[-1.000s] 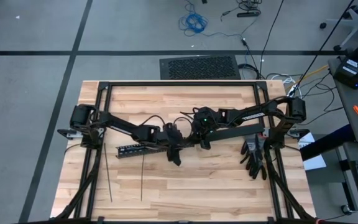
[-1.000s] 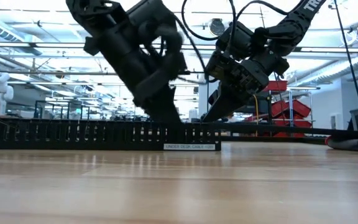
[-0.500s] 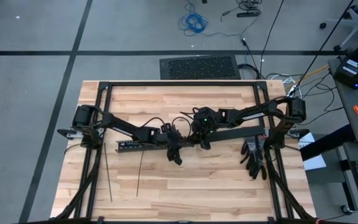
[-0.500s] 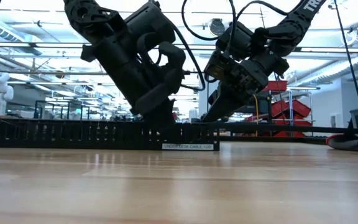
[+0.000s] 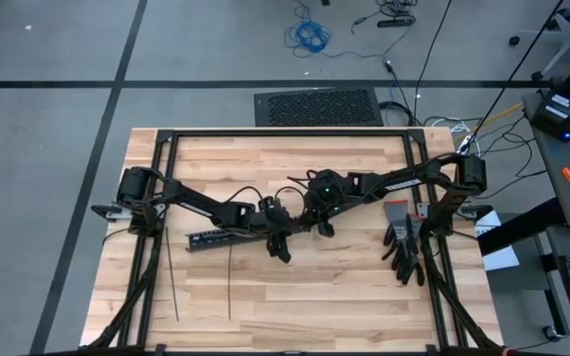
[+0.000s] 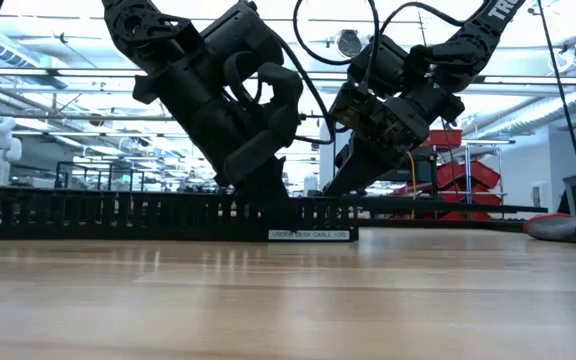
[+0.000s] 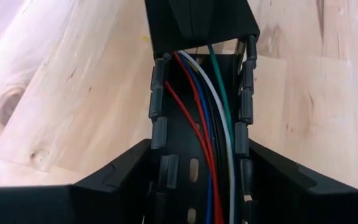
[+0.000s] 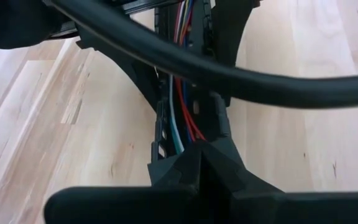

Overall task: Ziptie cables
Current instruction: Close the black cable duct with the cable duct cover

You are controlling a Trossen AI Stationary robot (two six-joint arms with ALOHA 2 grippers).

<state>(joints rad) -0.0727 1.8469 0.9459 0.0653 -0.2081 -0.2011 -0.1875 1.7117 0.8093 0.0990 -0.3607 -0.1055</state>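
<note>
Cables, thin and floppy, lie in duct; left gripper part-open astride; right gripper clenched; grasp mid-bundle.

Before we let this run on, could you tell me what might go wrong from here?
The left gripper straddles the slotted duct holding the wires; closing further could pinch them against its teeth. The right gripper is shut just above the duct, close beside the left, so the arms might knock together. The zip ties lie untouched.
</note>
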